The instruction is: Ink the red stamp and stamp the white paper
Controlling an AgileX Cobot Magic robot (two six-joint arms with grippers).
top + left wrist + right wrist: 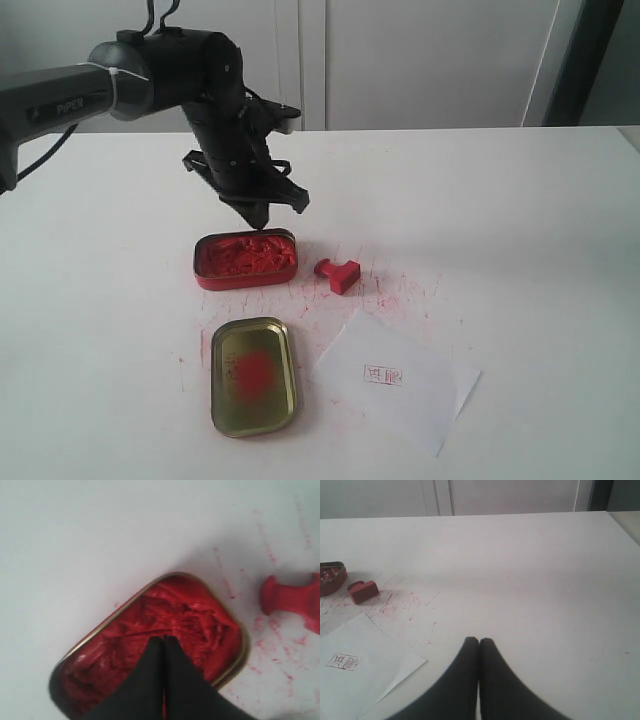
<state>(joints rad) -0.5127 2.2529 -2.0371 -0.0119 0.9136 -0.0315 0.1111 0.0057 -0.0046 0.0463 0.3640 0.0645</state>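
The red stamp (338, 273) (291, 599) (363, 591) lies on its side on the table, just right of the red ink tin (245, 259) (150, 645). My left gripper (259, 213) (163, 639) hangs just above the tin, shut, with nothing between its fingers. The white paper (397, 378) (355, 675) lies flat at the front right and carries a small red rectangular stamp mark (383, 375). My right gripper (479, 641) is shut and empty above bare table, off the exterior view.
A gold-coloured tin lid (252, 376) with a red smudge lies in front of the ink tin. Red ink specks (395, 290) are scattered on the white table (520, 230) around the stamp. White cabinet doors stand behind the table.
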